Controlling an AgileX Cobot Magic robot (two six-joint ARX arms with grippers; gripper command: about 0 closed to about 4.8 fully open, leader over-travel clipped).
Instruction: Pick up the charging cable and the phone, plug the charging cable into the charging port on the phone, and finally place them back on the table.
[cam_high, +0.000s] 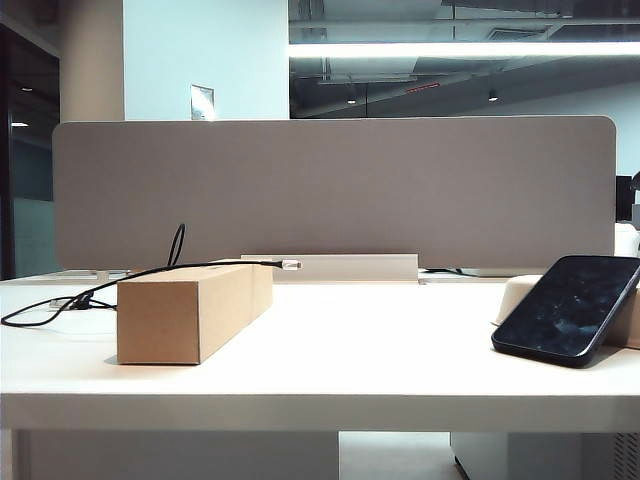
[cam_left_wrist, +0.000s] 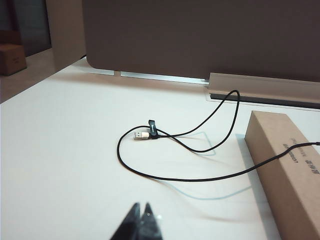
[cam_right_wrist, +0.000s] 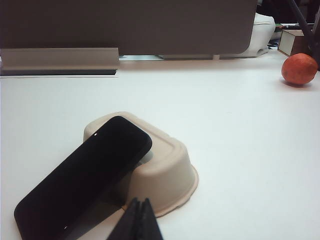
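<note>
Exterior view: white table (cam_high: 330, 370), cardboard box (cam_high: 190, 310) lying lengthwise left of centre, charging cable (cam_high: 60, 305) looping on table at far left, running up over box top, silver plug tip (cam_high: 291, 265) jutting past box's far end. Phone (cam_high: 568, 308) at right edge, screen up, tilted, propped on off-white tray (cam_high: 522, 292). Grey divider panel (cam_high: 330, 190) across back of table. No hands or arms seen here. Left wrist view: left hand (cam_left_wrist: 141, 220) at frame edge, fingers pressed together, holding nothing, hovering over bare table (cam_left_wrist: 60, 150). Charging cable (cam_left_wrist: 175, 175) in loose loop ahead of hand, USB end with small strap (cam_left_wrist: 146, 134) lying flat on table, other stretch climbing onto cardboard box (cam_left_wrist: 290, 165). Cable well apart from hand. Divider panel (cam_left_wrist: 200, 35) behind. Right wrist view: right hand (cam_right_wrist: 139, 222) closed tight, empty, just beside upturned tray (cam_right_wrist: 167, 170). Phone (cam_right_wrist: 85, 175) leaning on tray, one short end up on tray top, other end down on table (cam_right_wrist: 240, 125). Charging port not discernible. Orange round fruit (cam_right_wrist: 299, 68) far off near back corner, small box (cam_right_wrist: 292, 42) and white object (cam_right_wrist: 261, 32) behind it.
</note>
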